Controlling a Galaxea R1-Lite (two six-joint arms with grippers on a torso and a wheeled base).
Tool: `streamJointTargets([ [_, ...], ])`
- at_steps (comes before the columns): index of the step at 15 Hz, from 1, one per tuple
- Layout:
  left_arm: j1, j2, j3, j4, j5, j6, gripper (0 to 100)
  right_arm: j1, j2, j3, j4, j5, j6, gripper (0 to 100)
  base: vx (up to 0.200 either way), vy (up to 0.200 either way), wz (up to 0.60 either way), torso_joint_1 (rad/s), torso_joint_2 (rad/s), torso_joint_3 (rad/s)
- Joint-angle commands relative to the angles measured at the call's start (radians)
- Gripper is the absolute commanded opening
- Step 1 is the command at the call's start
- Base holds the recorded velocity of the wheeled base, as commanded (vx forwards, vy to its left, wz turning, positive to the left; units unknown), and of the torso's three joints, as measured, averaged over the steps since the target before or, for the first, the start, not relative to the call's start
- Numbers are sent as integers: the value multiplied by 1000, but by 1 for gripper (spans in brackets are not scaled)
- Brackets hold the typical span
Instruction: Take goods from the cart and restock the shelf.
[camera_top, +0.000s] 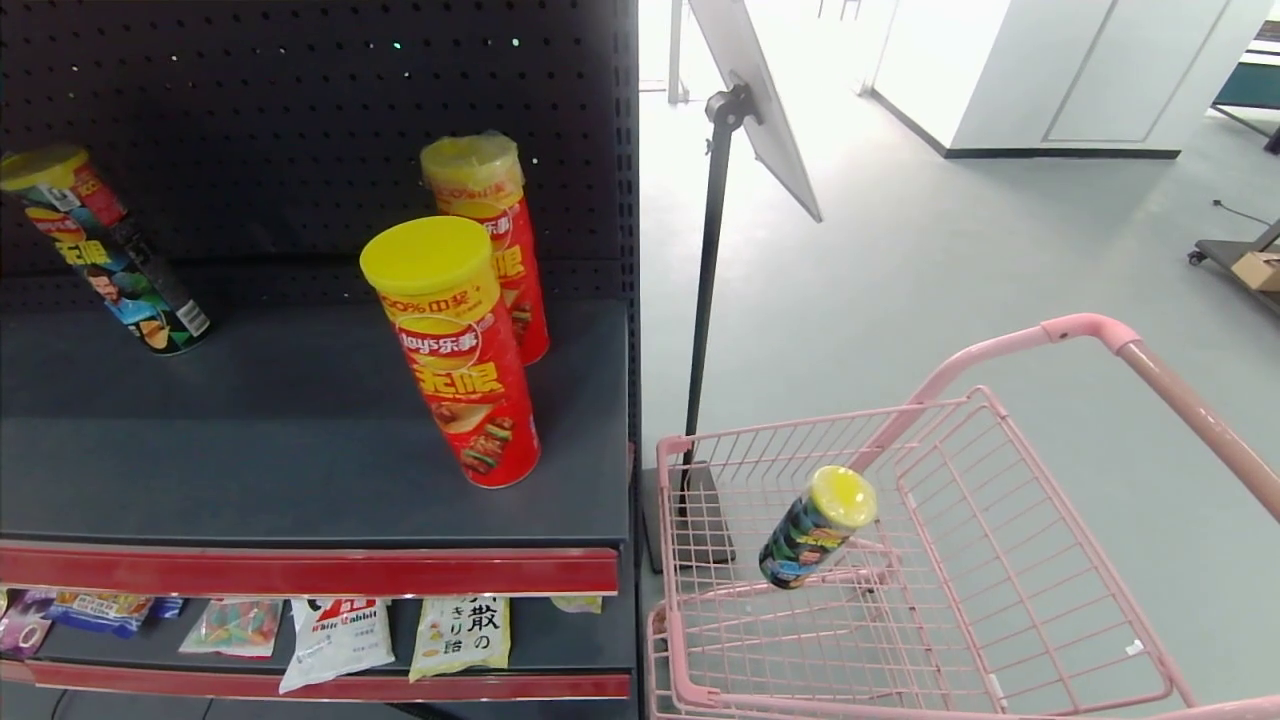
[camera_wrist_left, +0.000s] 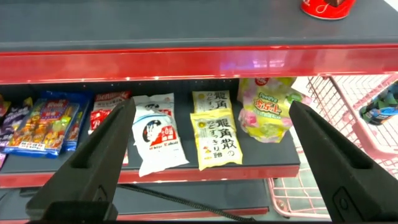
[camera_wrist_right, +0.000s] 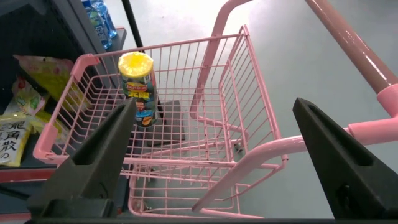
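Left gripper stands released, its two black fingers spread wide with nothing between them, facing the snack bags on the lower tier. Right gripper is likewise released, fingers wide apart and holding nothing, looking down into the cart. In the head view the pink wire cart occupies 3 to 5 o'clock, its handle on the side away from the shelf. One can remains inside, between 4 and 5 o'clock: a tall tube with a yellow lid and a dark, multicoloured label. The right wrist view shows this can upright on the basket floor, near the corner closest to the shelf and apart from the wire walls. The basket's wire wall stands between the can and the shelf, and a hinged wire flap stands just beside it, toward the handle. The shelf, a dark deck with a red front rail and a perforated back panel, fills 7 to 11 o'clock. Two red cans stand upright on it: the front one at 9 o'clock, the rear one at 10 o'clock, near each other and close to the shelf's cart-side end. A dark-labelled shelf can stands well apart from them at the far 9 o'clock edge. Snack bags lie on the tier below at 7 o'clock. A black pole carrying a tilted board rises at 1 o'clock between shelf end and cart, its base just beside the cart's nearest corner.
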Motion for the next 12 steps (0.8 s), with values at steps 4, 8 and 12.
streamJointTargets([
  [4,1,0,0,0,0,0,100,0,-1,1,0,0,0,100,0,0,0,0,0,0],
  [8,1,0,0,0,0,0,100,0,1,-1,0,0,2,100,0,0,0,0,0,0],
  [12,1,0,0,0,0,0,100,0,-1,-1,0,0,2,100,0,0,0,0,0,0],
])
